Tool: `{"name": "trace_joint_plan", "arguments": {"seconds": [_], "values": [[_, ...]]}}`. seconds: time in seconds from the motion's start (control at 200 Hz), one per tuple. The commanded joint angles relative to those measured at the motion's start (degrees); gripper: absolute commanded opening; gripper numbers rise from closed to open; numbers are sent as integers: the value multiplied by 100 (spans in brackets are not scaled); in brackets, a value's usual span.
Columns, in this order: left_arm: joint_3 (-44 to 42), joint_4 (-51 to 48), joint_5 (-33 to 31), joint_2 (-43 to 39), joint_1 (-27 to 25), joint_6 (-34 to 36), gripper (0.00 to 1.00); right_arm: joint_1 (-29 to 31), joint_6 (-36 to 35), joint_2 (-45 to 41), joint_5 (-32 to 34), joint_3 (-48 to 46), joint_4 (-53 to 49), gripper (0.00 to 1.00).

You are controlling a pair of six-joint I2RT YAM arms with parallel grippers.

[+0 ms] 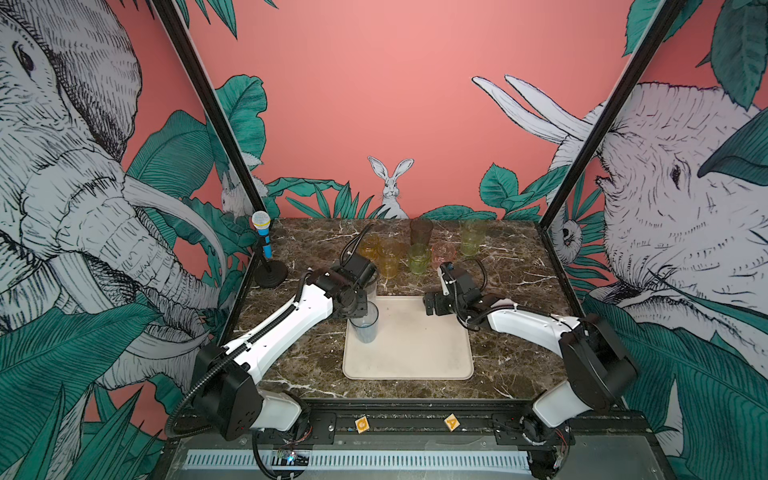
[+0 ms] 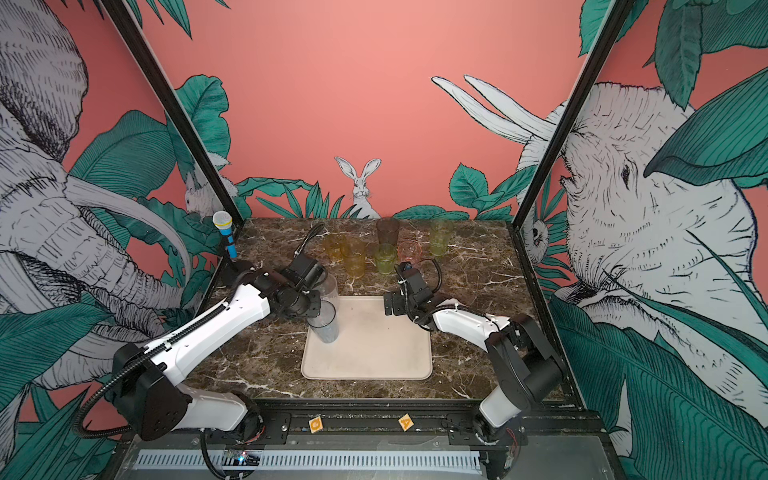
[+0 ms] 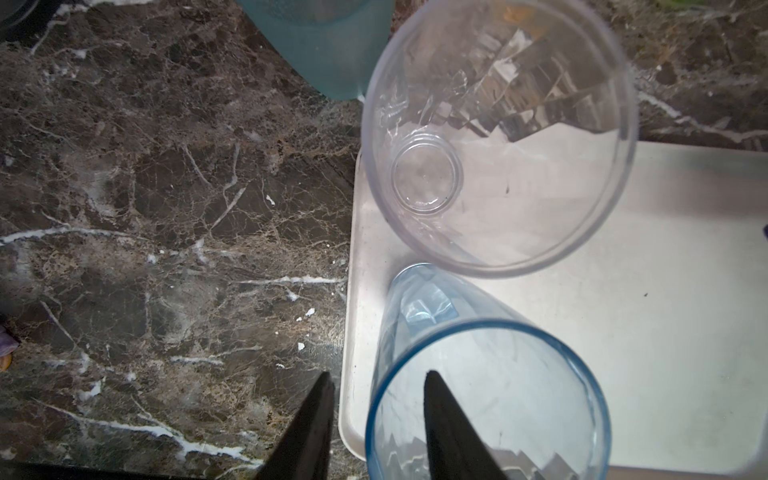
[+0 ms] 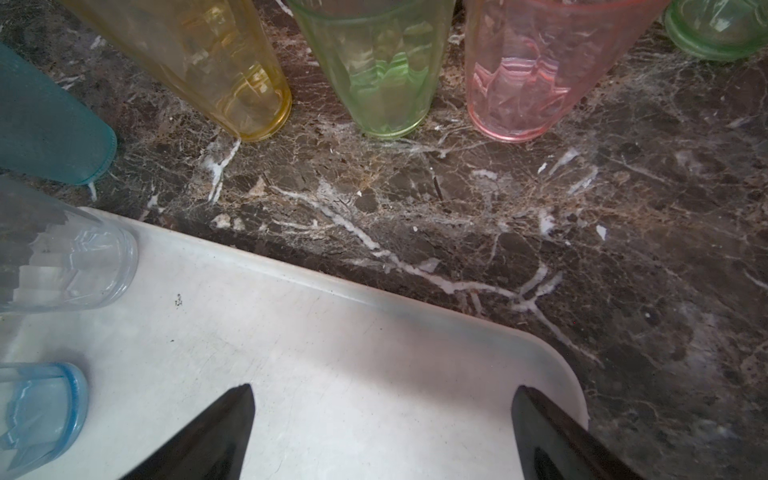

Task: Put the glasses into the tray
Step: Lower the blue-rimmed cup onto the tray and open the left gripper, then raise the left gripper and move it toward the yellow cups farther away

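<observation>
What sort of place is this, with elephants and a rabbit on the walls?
Probably a staged robot test booth, not a real kitchen: a left arm and right arm sit on a rail before a marble-look table, printed jungle wall panels surround it, and coloured tumblers stand behind a cream tray.

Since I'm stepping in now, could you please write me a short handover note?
Left gripper: open, straddling the tall blue-grey translucent tumbler's rim, not clamping.
Right gripper: open, empty, above the flat cream-beige tray's far right corner.
Done: blue-grey tumbler and tall clear tumbler stand in the tray's left side.
Remaining: seven on the marble table: teal tumbler just beyond the tray's far left corner; tall yellow, short amber, short green, short pink, tall smoky-grey, tall green at the back.
</observation>
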Motion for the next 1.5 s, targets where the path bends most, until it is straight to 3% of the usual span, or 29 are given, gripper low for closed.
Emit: {"name": "trace_joint_plan", "arguments": {"seconds": [0.0, 0.435, 0.82, 1.495], "values": [[275, -309, -219, -275, -27, -4, 44, -22, 38, 43, -23, 158, -29, 99], [1496, -821, -663, -43, 17, 427, 58, -21, 29, -19, 21, 114, 11, 99], [2809, -963, -817, 667, 153, 842, 61, -17, 12, -89, 63, 79, 9, 99], [4100, -593, -393, 2089, 375, 1058, 63, -21, 20, -194, 35, -49, 178, 99]]}}
